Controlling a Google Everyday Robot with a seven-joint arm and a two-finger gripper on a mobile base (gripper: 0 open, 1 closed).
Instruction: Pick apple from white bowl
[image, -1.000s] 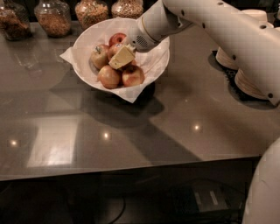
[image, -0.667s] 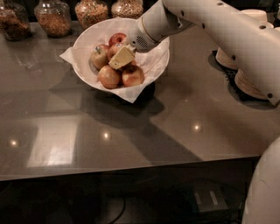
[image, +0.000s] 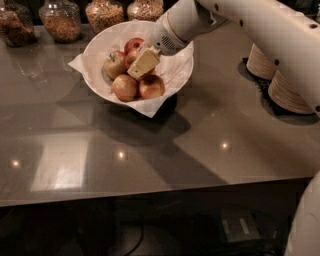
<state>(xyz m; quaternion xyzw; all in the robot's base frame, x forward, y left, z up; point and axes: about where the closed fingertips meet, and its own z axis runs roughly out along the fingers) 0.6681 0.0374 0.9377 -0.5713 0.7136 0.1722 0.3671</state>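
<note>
- In the camera view, a glossy grey desk (image: 200, 145) carried the white bowl (image: 180, 70) towards its back left; the bowl was lined with white paper (image: 150, 106) whose corners stuck out over the rim at the left and the front.
- Five apples lay in the bowl. The apple (image: 131, 57), deep red, sat near the middle and was partly hidden behind the gripper.
- A smaller red apple (image: 134, 44) lay just behind it, at the back of the bowl.
- A paler yellow-red apple (image: 114, 64) lay at the left, touching the deep red one. Two more pale apples, the front-left apple (image: 125, 87) and the front-right apple (image: 151, 86), sat side by side at the front.
- The gripper (image: 143, 63) reached down into the bowl from the upper right on the white arm (image: 260, 27). Its cream-coloured end lay slanted over the middle of the fruit, against the right side of the deep red apple and just above the two front apples.
- The gripper was closed, but I could not tell whether it had hold of anything.
- Four glass jars (image: 60, 20) of dry goods stood in a row along the back edge of the desk, behind the bowl.
- Stacked beige bowls (image: 290, 92) stood at the right on a dark mat, well apart from the white bowl and partly covered by the arm.
- Small light spots reflected on the desk in front of the bowl.
</note>
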